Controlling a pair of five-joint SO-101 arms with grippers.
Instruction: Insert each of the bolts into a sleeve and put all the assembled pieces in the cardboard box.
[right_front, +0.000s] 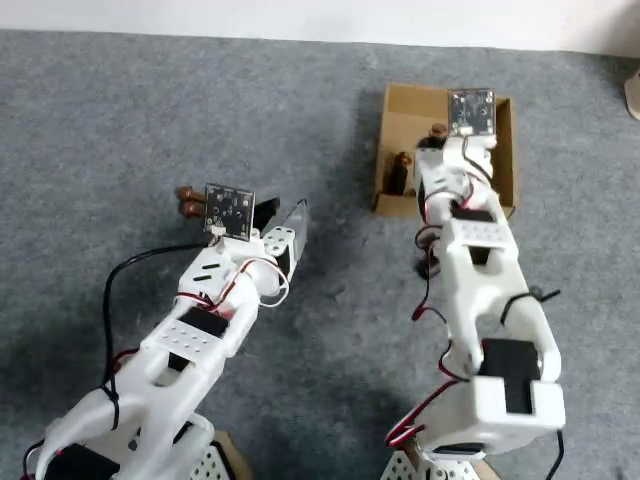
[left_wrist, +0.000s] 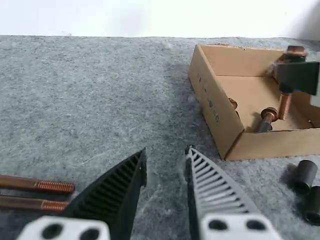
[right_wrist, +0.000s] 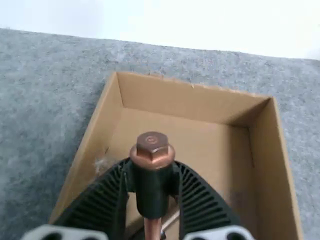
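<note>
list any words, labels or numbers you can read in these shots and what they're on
No text can be read in any view.
cardboard box, outer side wall: small bluish marks, too blurred to read.
left wrist board and right wrist board: nothing legible.
sleeved bolt in the right claw: no legible stamp on its head.

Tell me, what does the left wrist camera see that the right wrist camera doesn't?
Left wrist: two loose bolts, spare sleeves and the open left claw. Right wrist: the sleeve around the held bolt. Both: the box, the right claw and its bolt.
</note>
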